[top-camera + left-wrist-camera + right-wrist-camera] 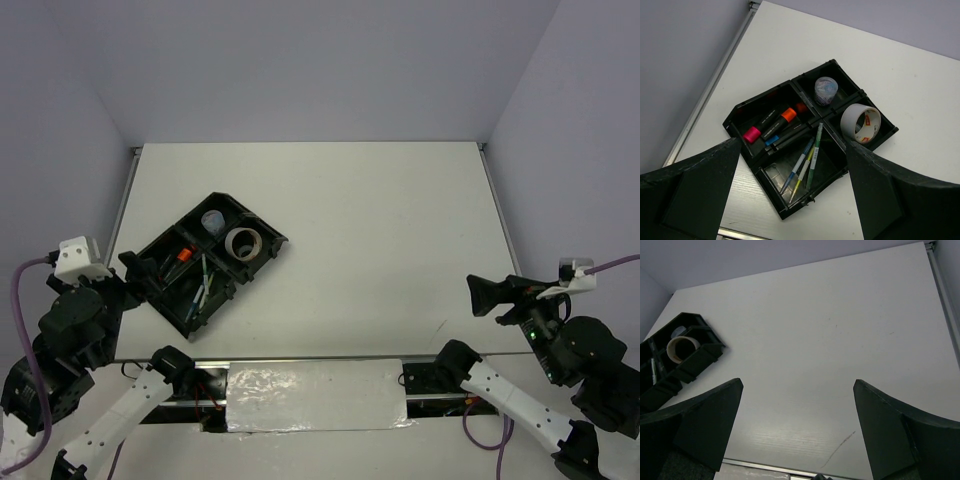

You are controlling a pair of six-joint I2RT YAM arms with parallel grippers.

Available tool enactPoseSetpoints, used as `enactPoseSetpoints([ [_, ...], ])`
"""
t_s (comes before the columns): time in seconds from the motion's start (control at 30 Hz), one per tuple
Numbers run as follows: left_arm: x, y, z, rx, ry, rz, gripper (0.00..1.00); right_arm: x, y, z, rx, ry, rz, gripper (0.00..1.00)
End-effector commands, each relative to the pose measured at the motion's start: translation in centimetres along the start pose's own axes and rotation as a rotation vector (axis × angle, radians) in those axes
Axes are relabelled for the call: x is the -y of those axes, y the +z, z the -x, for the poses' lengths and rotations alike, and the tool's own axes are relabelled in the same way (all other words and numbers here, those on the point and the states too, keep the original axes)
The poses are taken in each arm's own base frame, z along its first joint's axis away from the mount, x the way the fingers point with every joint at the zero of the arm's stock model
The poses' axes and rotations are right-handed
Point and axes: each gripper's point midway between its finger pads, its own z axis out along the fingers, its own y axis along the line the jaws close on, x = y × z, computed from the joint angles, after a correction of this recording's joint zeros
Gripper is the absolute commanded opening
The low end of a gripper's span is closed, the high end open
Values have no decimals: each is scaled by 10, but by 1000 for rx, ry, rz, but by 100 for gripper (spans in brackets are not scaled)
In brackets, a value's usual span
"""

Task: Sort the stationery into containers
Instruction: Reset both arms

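**All the stationery is in the tray, and both pincers are wide and empty**

Top view: The black plastic organiser tray (172, 233) lies left of the middle on the white table (400, 220). Its long side slants from lower left to upper right. The beige tape roll (243, 242) sits hole-up in the right corner box. The small see-through cup (212, 221) stands in the next box. The left gripper (140, 272) hangs at the tray's lower-left edge. The right gripper (485, 295) is well apart at the right of the frame, pointing left.

Left wrist view: The left pincer is wide open and holds nothing. The black highlighters (772, 127) lie side by side in one box, slanting from lower left to upper right. The slim pale pens (801, 167) share the lowest box, thin ends toward the lower left. Each kind has its own box, so I think the sorting is about done.

Right wrist view: The right pincer is wide open too, over bare table. The tray shows at the left edge.
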Motion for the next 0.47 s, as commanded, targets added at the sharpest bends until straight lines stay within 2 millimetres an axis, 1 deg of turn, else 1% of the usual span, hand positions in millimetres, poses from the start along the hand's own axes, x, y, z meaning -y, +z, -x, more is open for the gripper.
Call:
enactPoseSetpoints([
  [0.0,4,1,6,31,-13,-15,99,-2,5,-1,-11,-6,-15,100],
  [0.2,10,4,8,37,-20,-35,99,-5,7,-3,-12,-4,-4,100],
  [0.43,11,7,5,30,-11,-34,99,-6,10,-4,-20,-9,-10,100],
])
